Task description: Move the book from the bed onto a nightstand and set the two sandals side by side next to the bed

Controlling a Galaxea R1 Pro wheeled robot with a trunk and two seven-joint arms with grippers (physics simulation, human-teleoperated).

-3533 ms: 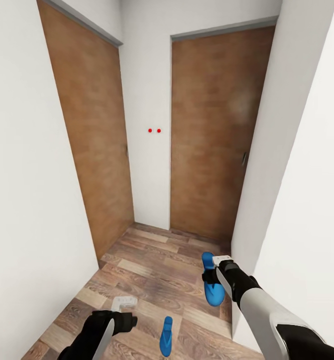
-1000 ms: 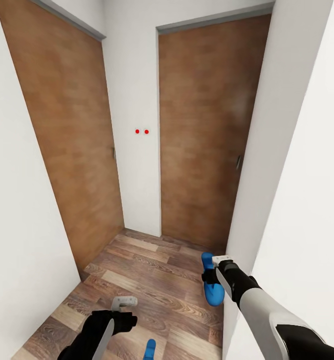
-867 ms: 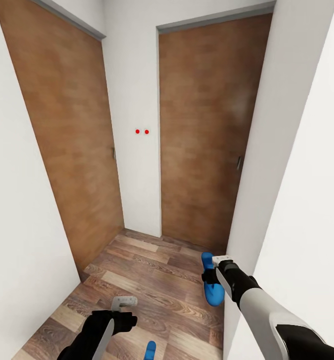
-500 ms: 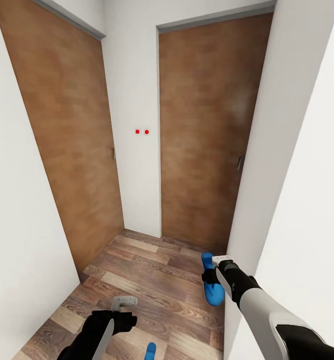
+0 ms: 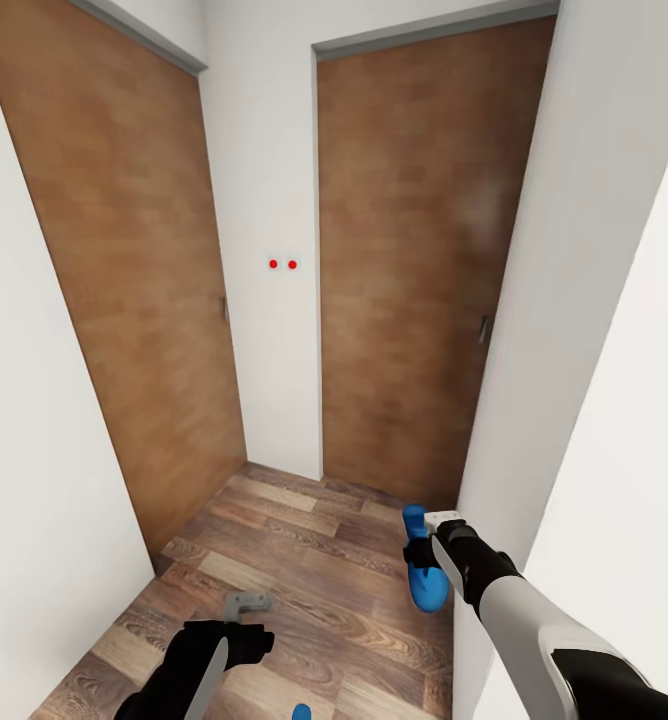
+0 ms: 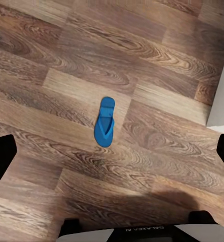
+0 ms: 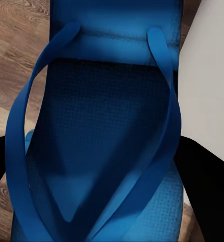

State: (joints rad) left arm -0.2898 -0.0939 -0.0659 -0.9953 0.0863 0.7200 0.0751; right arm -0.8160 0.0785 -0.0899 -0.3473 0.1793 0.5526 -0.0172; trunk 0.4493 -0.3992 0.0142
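My right gripper (image 5: 421, 556) is shut on one blue sandal (image 5: 424, 580), held a little above the wood floor beside a white wall corner. In the right wrist view that sandal (image 7: 101, 151) shows its sole and straps between the dark fingers (image 7: 207, 176). The other blue sandal (image 5: 301, 712) lies flat on the floor at the head view's bottom edge, just right of my left gripper (image 5: 246, 605). The left wrist view looks down on this sandal (image 6: 104, 128), with the left gripper's fingers (image 6: 1, 161) spread wide and nothing between them. The book, the bed and the nightstand are out of view.
I am in a narrow hallway with a wood plank floor (image 5: 304, 560). A brown door (image 5: 124, 280) stands on the left and another (image 5: 414, 260) straight ahead. A white wall (image 5: 614, 350) runs close along my right arm, and another white wall (image 5: 34, 500) is at the left.
The whole view has shifted, so the camera has moved. The floor sandal now shows lower, at the very bottom edge. Both grippers hold as before.
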